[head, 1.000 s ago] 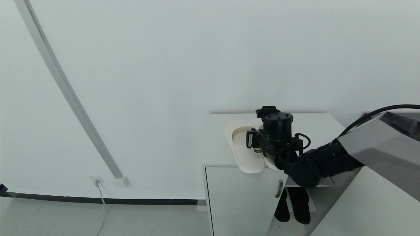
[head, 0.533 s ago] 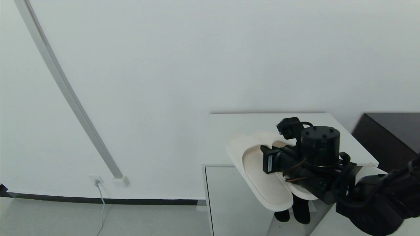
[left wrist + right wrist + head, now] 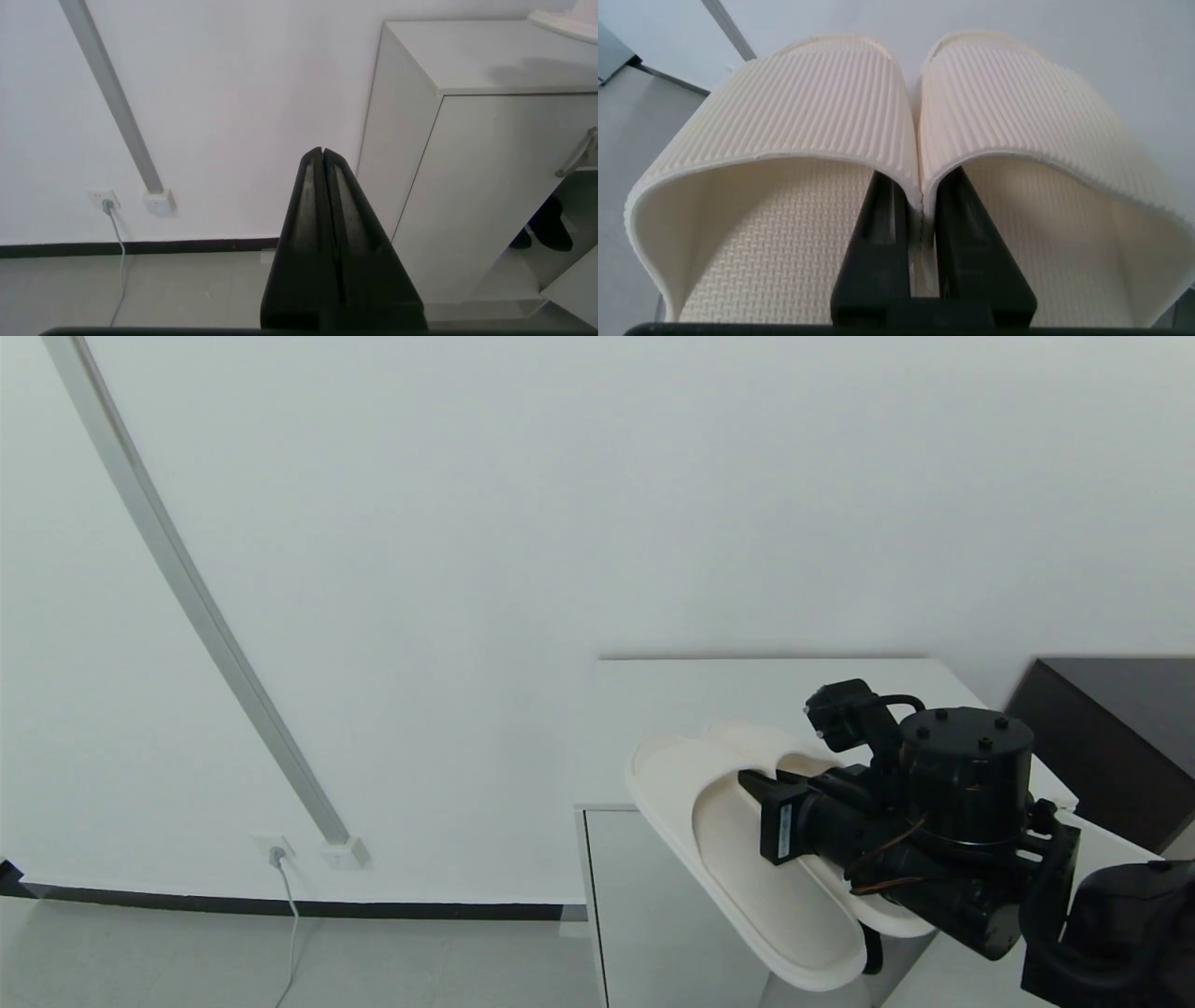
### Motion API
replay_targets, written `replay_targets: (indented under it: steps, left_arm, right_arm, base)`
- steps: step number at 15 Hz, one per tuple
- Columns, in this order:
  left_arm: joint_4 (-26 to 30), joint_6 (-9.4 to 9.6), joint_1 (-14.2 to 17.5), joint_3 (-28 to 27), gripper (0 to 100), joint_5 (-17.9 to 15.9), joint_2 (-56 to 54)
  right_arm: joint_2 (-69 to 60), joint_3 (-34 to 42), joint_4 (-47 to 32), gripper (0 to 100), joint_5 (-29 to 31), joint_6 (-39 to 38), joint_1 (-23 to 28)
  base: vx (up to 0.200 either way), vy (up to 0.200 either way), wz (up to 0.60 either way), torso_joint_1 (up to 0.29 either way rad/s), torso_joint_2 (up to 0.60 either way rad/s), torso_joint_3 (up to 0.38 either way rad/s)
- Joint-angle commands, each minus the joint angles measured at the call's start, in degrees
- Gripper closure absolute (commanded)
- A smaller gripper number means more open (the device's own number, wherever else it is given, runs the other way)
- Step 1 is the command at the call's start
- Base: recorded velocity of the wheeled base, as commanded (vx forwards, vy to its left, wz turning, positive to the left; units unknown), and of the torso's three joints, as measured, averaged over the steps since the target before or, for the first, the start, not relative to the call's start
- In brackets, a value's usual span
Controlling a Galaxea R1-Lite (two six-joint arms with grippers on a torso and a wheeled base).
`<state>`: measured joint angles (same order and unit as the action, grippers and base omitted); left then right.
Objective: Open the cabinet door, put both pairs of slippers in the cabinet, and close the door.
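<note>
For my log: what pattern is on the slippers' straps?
Cream foam straps: fine parallel ribs; right wrist view.

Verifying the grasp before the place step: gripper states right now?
Left gripper: closed, empty.
Right gripper: closed on the white slippers, pinching both straps together.

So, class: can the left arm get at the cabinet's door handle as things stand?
Probably yes: the left gripper is shut and empty, and nothing stands between it and the handle. It would need to open first.
</note>
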<state>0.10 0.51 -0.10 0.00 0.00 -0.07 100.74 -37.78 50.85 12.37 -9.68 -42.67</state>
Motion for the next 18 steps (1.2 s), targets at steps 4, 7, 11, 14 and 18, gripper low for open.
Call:
replay_targets:
  steps: [4, 7, 11, 14, 18]
  left_arm:
    - [0.0, 0.02, 0.0, 0.0, 100, -0.2, 0.1]
    - [0.0, 0.02, 0.0, 0.0, 100, -0.3, 0.1]
    - [0.0, 0.02, 0.0, 0.0, 100, -0.3, 0.1]
    - [0.0, 0.1, 0.0, 0.0, 100, -0.3, 0.1]
    - [0.0, 0.1, 0.0, 0.0, 100, -0.3, 0.1]
  right_arm:
    - [-0.1, 1.0, 0.2, 100, 0.4, 0.0, -0.8]
    - [0.0, 1.0, 0.2, 100, 0.4, 0.0, -0.8]
    - [0.1, 1.0, 0.2, 100, 0.4, 0.0, -0.9]
    - [0.2, 1.0, 0.2, 100, 0.4, 0.1, -0.9]
    - [0.2, 1.0, 0.2, 100, 0.4, 0.1, -1.1]
  base:
    - [0.0, 0.0, 0.0, 0.0, 0.0, 0.0]
    - [-0.133, 0.0, 0.0, 0.003, 0.0, -0.002]
    - [-0.2, 0.0, 0.0, 0.008, 0.01, 0.001]
    - [-0.2, 0.0, 0.0, -0.007, 0.0, 0.002]
    - [-0.05, 0.0, 0.0, 0.001, 0.0, 0.002]
